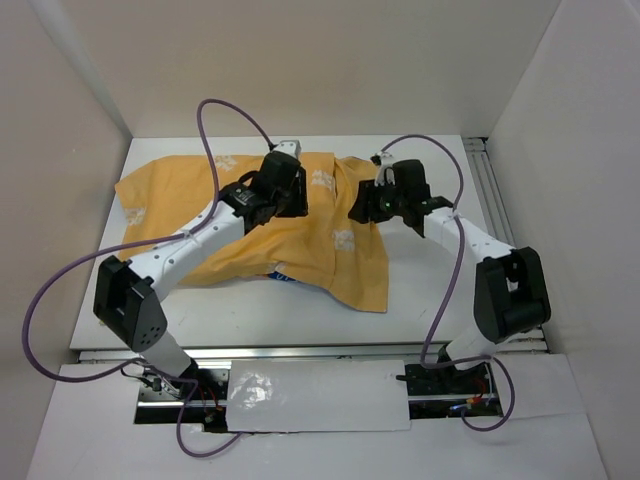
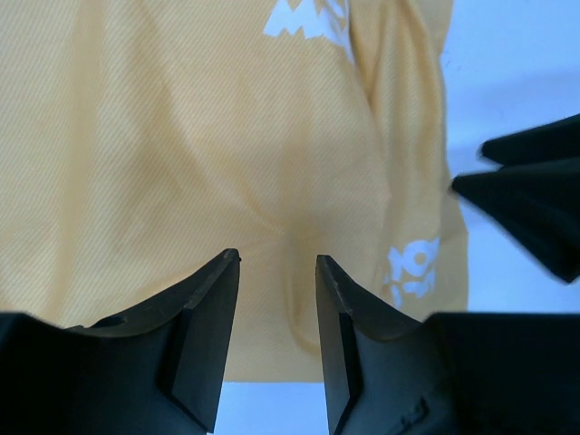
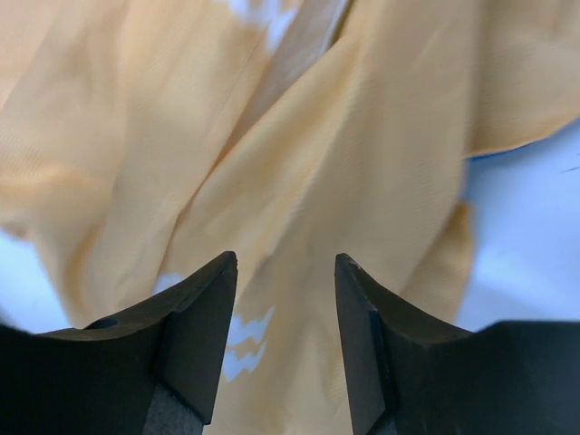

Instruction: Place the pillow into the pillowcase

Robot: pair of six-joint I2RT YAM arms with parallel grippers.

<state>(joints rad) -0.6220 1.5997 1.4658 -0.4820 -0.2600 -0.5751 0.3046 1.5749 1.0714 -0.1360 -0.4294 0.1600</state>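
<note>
The pillowcase (image 1: 300, 240) lies spread and wrinkled across the table, mustard-orange face up with white lettering. A sliver of its blue side (image 1: 281, 275) peeks out at the near edge. No pillow shows in any view. My left gripper (image 1: 287, 190) hovers over the back middle of the cloth. In the left wrist view it (image 2: 276, 261) is open, with orange fabric (image 2: 227, 136) and a strip of white table beneath the gap. My right gripper (image 1: 368, 205) hangs at the cloth's back right corner. It (image 3: 285, 260) is open too, above folded fabric (image 3: 362, 163), pinching nothing.
White walls close in the table (image 1: 440, 260) on the left, back and right. A metal rail (image 1: 486, 180) runs along the right side. Purple cables (image 1: 210, 120) loop above both arms. The right gripper's black fingers (image 2: 535, 199) show at the right of the left wrist view.
</note>
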